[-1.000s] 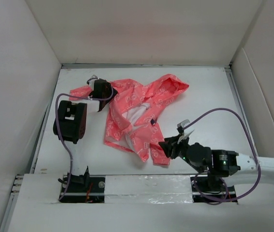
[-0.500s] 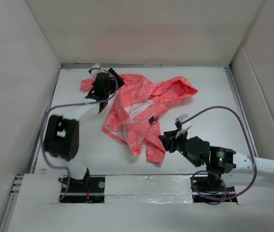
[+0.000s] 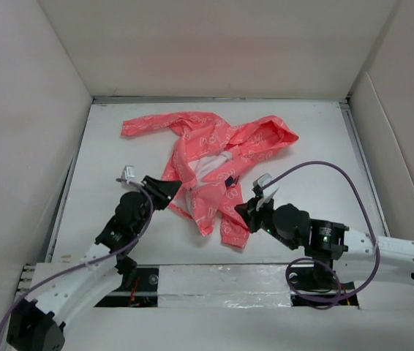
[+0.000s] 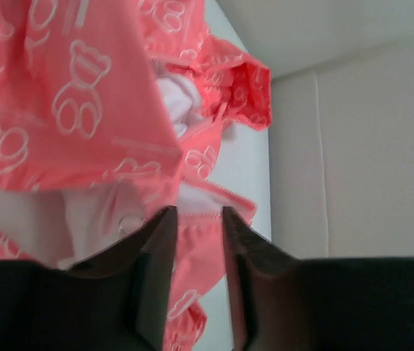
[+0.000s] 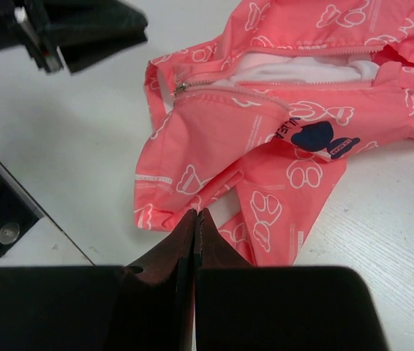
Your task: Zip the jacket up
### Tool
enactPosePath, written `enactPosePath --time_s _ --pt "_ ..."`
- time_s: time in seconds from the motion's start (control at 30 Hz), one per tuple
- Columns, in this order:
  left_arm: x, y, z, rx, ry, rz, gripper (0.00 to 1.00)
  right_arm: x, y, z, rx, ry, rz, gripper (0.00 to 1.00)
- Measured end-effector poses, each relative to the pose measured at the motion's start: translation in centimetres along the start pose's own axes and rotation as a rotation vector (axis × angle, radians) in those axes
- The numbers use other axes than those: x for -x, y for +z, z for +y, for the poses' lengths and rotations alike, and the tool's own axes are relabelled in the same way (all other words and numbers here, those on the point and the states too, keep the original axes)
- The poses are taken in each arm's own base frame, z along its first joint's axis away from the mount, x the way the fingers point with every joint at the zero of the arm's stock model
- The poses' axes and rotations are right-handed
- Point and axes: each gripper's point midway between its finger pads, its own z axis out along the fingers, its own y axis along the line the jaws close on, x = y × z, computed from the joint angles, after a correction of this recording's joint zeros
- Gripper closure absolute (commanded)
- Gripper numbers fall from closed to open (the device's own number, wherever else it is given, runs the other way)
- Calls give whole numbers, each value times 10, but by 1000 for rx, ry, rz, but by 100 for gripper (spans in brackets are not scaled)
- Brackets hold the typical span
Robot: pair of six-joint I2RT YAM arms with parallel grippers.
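The coral-pink jacket (image 3: 207, 142) lies crumpled mid-table, its front open with pale lining showing and one sleeve stretched to the back left. My left gripper (image 3: 172, 188) is raised over the jacket's near-left edge. In the left wrist view the jacket (image 4: 83, 95) fills the left of the frame, and my left gripper (image 4: 196, 212) stands open with a zipper-edged hem across the gap. My right gripper (image 3: 242, 212) is above the near-right hem. In the right wrist view it (image 5: 196, 213) is shut on nothing, above the jacket (image 5: 214, 139). The zipper pull (image 5: 181, 88) and a dark tag (image 5: 317, 137) show.
White walls (image 3: 24, 110) enclose the table on three sides. A taped white strip (image 3: 221, 281) runs along the near edge between the arm bases. Purple cables (image 3: 339, 179) loop over the right arm. The left arm's dark tip (image 5: 83, 29) shows at the right wrist view's upper left.
The left arm let go of the far-left sleeve and swung up over the jacket's near-left edge, its jaws narrowing. The right gripper closed above the hem. The sleeve now lies spread out.
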Motion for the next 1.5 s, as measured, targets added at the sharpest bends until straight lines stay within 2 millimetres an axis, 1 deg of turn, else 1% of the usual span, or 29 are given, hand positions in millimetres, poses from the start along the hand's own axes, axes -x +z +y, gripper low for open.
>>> enactPosePath --time_s 0.03,0.1,0.17,0.23,0.3,0.47,0.5,0.73,0.97,1.07,1.27,1.4,1.5 --pt "-8 -8 12 10 -32 15 59 1 -1 0 6 0 -1 100" --pt "-15 -18 21 6 -80 21 55 2 -3 1 15 4 -5 100" --pt "-15 -21 21 -4 -119 17 53 4 -5 1 21 8 -10 100" --pt "-14 -19 17 -14 -151 13 52 5 -6 2 26 9 -10 100" --pt "-18 -13 20 -7 -175 21 53 4 -5 4 30 5 -1 100" --pt "-33 0 45 69 -199 51 53 -3 -2 7 42 -5 25 100" --pt "-34 2 47 76 -198 53 53 -4 -2 8 45 -5 29 100" --pt "-32 8 44 62 -197 37 53 -2 -5 8 54 1 29 100" --pt "-39 17 57 106 -183 53 54 -2 -6 9 62 3 28 100" --pt "-38 19 54 96 -181 50 54 0 -7 10 68 5 25 100" --pt "-34 25 42 50 -181 37 56 0 -8 13 84 8 26 100" --pt "-37 30 44 53 -179 44 58 -2 -7 16 99 5 35 100" --pt "-39 32 45 53 -179 48 62 -4 -7 17 107 2 42 100"
